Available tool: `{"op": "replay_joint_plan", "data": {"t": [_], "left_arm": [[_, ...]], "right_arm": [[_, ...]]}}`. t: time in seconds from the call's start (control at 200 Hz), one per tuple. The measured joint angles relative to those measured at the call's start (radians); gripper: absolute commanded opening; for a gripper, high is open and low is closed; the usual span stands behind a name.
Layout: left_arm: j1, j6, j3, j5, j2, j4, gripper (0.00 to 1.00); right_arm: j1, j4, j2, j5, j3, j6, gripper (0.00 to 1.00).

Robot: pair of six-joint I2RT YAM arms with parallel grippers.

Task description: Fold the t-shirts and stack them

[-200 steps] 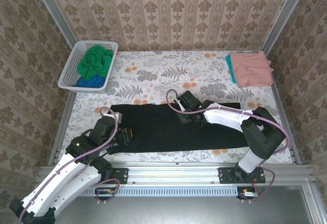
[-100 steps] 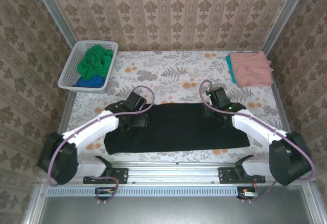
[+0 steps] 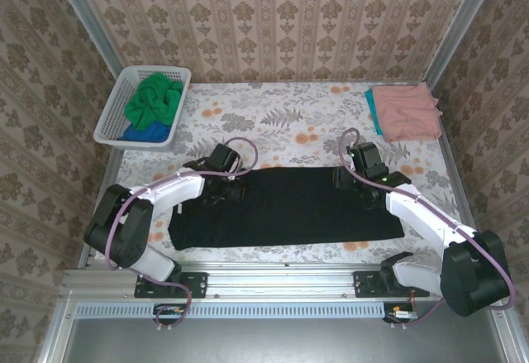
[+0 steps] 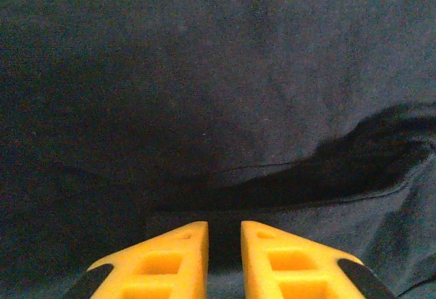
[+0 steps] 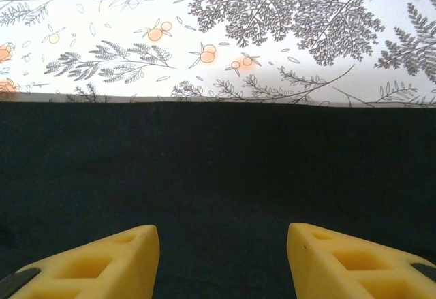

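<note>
Your 2 arms have swung to the far edge of the black t-shirt [image 3: 289, 210]. Left claw [image 4: 223, 241] closing over cloth beneath it; right claw [image 5: 221, 238] spread wide, edge just ahead. Next fold likely.

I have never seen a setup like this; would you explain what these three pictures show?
Two robot arms are bolted to the table. The overhead picture shows both; the other two come from a camera on each wrist. A black t-shirt lies flat. The right gripper is open over it; the left gripper is nearly closed, whether pinching cloth I cannot tell. A green tee and blue tee sit in a basket; a pink tee lies on a teal tee.
</note>
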Motion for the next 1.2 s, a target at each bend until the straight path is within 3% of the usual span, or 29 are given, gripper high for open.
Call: {"op": "replay_joint_plan", "data": {"t": [0.14,0.215,0.44,0.73,0.815,0.875,1.01,1.2], "left_arm": [[0.003,-0.002,-0.001,0.019,-0.031,-0.003,0.06],[0.003,0.001,-0.004,0.018,-0.072,-0.008,0.24],[0.042,-0.005,-0.013,0.046,-0.045,0.01,0.41],[0.069,0.006,-0.05,0.124,0.017,0.027,0.42],[0.069,0.009,-0.05,0.126,0.017,0.027,0.39],[0.07,0.019,-0.05,0.125,0.017,0.026,0.31],[0.071,0.037,-0.049,0.126,0.017,0.013,0.0],[0.071,0.043,-0.049,0.126,-0.027,-0.024,0.0]], "right_arm": [[-0.002,0.0,0.009,-0.003,0.0,0.007,0.55],[-0.004,0.0,0.011,-0.006,0.0,0.007,0.55],[-0.005,0.0,0.021,-0.028,0.0,0.01,0.55],[-0.005,0.004,0.023,-0.057,-0.011,0.019,0.55],[-0.005,0.005,0.024,-0.057,-0.011,0.019,0.55],[-0.005,0.005,0.026,-0.057,-0.011,0.019,0.55],[-0.006,0.005,0.032,-0.057,-0.011,0.019,0.55],[-0.008,0.005,0.04,-0.057,-0.011,0.019,0.55]]}}
